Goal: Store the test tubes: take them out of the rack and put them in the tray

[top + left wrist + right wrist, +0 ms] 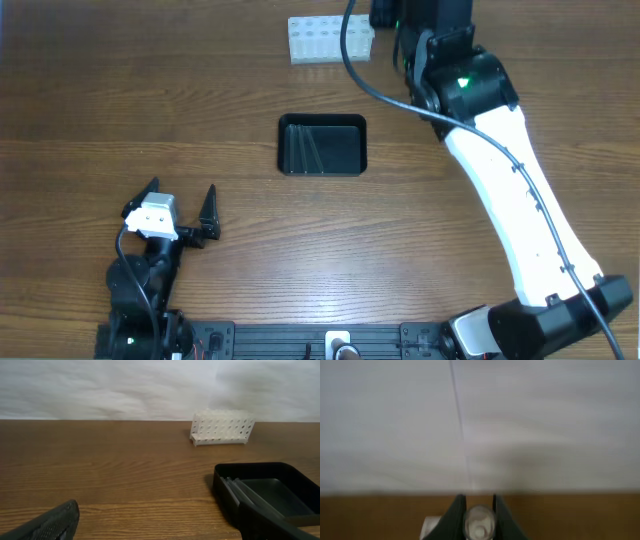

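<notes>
Test tube [480, 524] sits between the fingers of the right gripper [479, 510], which close against it on both sides, seemingly pinching it near its upper end. It looks like a clear, round, thin-walled cylinder, seen almost end-on and pale against the dark fingers. It is probably very light and rigid, with a smooth wall that could slip. If it is glass it would break under a hard squeeze or a drop, so a modest grip across its width near the top seems right, keeping it upright while it is carried. In the top view the right arm reaches to the far end of the table [120, 90], by the right end of the white perforated rack [330, 40], so the tube is most likely well above the rack. The black tray [322, 146] lies nearer the arm bases, well apart from the rack, with other tubes [308, 150] lying flat inside as faint clear rods. The left gripper [182, 190] rests low over the table near its base, fingers spread wide and holding nothing.
</notes>
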`<state>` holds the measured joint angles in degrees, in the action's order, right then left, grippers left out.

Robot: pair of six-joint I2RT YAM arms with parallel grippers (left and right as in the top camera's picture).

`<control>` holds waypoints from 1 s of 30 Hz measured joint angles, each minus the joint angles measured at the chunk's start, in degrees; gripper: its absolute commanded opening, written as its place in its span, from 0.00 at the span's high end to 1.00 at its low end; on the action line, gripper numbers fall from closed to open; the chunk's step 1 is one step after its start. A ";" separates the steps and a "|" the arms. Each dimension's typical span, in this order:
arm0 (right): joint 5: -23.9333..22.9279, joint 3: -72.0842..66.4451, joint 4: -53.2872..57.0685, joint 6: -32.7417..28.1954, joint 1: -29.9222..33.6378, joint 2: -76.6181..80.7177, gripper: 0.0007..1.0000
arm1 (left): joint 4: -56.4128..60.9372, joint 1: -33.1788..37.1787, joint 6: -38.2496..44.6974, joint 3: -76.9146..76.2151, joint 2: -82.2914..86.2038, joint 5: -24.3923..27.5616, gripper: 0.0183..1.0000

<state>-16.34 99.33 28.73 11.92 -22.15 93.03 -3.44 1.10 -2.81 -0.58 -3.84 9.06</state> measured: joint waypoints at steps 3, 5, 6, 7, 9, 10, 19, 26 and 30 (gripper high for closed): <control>2.62 -0.11 10.99 2.71 -1.09 1.18 0.95 | 0.00 0.00 0.00 0.00 0.00 0.00 0.00; 4.79 -0.31 15.39 3.80 -1.38 3.04 0.95 | 0.00 0.00 0.00 0.00 0.00 0.00 0.00; 6.16 -0.50 17.68 4.33 -1.38 4.39 0.95 | 0.00 0.00 0.00 0.00 0.00 0.00 0.00; 7.78 -0.90 20.04 4.66 -1.38 6.19 0.95 | 0.00 0.00 0.00 0.00 0.00 0.00 0.00; 9.70 -1.57 22.73 5.20 -1.38 9.33 0.96 | 0.00 0.00 0.00 0.00 0.00 0.02 0.00; 10.69 -1.77 24.02 5.53 -1.38 11.34 0.96 | 0.00 0.00 0.00 0.00 0.00 0.00 0.00; 13.92 -2.19 23.85 7.06 -2.32 22.84 0.93 | 0.00 0.00 0.00 0.00 0.00 0.02 0.00; 14.49 -2.19 21.97 8.59 -3.26 25.16 0.91 | 0.00 0.00 0.00 0.00 0.00 0.00 0.00; 14.53 -2.19 21.94 10.01 -3.30 26.84 0.92 | 0.00 0.00 0.00 0.00 0.00 0.00 0.00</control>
<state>-1.80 97.14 50.68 21.93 -25.45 119.87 -3.44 1.10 -2.81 -0.58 -3.84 9.06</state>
